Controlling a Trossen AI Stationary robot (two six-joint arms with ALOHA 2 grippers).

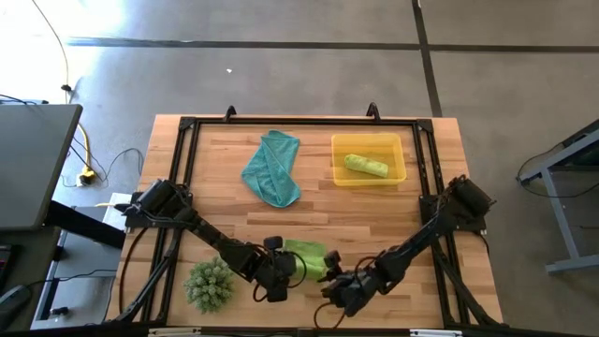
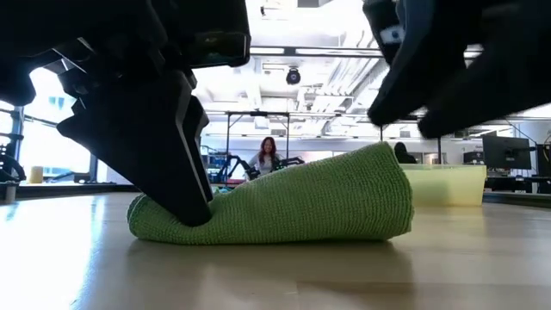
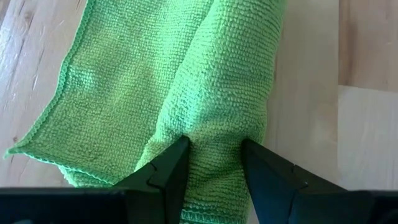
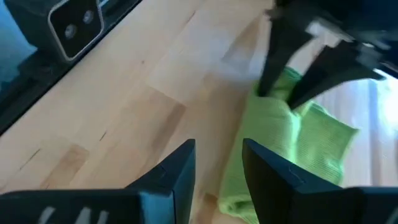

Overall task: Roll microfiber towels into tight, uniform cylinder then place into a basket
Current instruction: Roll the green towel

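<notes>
we see the left hand (image 3: pixel 214 163) at the near edge of the worktop (image 1: pixel 318 211), pinching one end of a half-rolled lime-green towel (image 3: pixel 205 93) that lies flat there; the right hand (image 4: pixel 217 165) hovers just beside the towel's other end, fingers spread, holding nothing. a second green towel (image 1: pixel 365 166) sits rolled in the yellow basket (image 1: pixel 398 175) at the far right; the teal towel (image 1: pixel 272 168) lies loose to the basket's left; a spiky green plant (image 1: pixel 209 284) stands near the left hand.
</notes>
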